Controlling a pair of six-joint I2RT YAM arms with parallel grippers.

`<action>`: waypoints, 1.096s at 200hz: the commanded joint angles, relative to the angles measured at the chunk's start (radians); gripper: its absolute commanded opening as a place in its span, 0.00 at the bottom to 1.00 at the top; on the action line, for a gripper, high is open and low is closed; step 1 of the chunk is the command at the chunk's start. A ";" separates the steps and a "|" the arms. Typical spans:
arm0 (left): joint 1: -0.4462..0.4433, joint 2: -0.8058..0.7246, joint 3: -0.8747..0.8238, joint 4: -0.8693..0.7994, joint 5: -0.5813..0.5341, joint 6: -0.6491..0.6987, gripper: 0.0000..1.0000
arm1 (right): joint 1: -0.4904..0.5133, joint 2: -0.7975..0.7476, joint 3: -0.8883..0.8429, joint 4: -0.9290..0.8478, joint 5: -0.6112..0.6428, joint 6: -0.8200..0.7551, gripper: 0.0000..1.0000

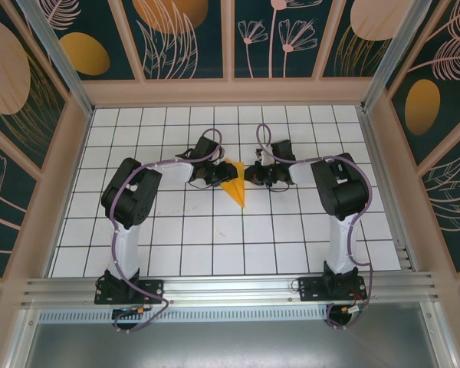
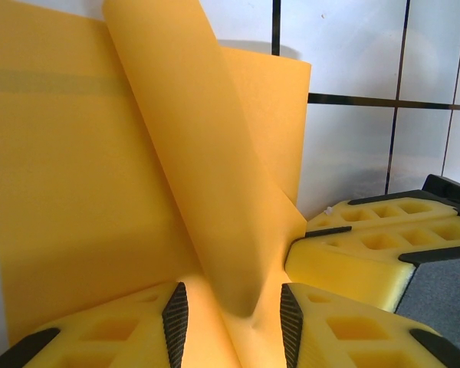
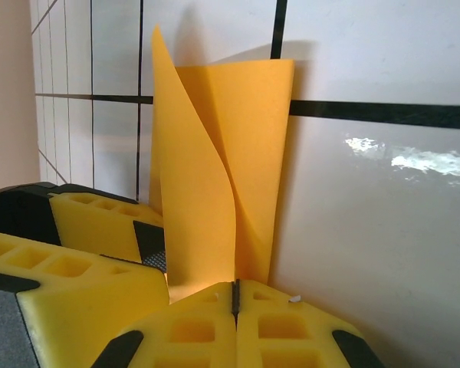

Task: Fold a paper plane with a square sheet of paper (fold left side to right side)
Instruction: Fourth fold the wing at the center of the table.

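Standing by the rig, I see the left end effector (image 2: 234, 322) with its jaws apart. The orange sheet of paper (image 2: 84, 192) runs up between its black pads (image 2: 175, 318) in a soft upright curl. Just right of it, almost tip to tip, the right end effector (image 3: 235, 297) has its jaws pressed together on the sheet's lower edge, and the paper rises straight from its tips. Seen from overhead, the sheet tapers from both end effectors to a point aimed toward the arm bases. Under them lies a glossy white surface (image 1: 215, 245) ruled in black grid lines. Around it stand tan-framed walls (image 1: 192, 38) of dark teal, painted with pale leaves, flowers and gold ovals.
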 commanded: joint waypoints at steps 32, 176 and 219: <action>0.000 0.027 -0.004 -0.057 -0.046 0.024 0.41 | 0.010 0.024 0.007 -0.068 0.048 -0.034 0.05; 0.007 -0.101 0.031 -0.070 0.003 0.047 0.35 | 0.021 0.036 0.008 -0.144 0.129 -0.061 0.03; 0.007 -0.011 0.105 -0.059 0.037 0.048 0.32 | 0.026 0.038 0.016 -0.155 0.133 -0.067 0.02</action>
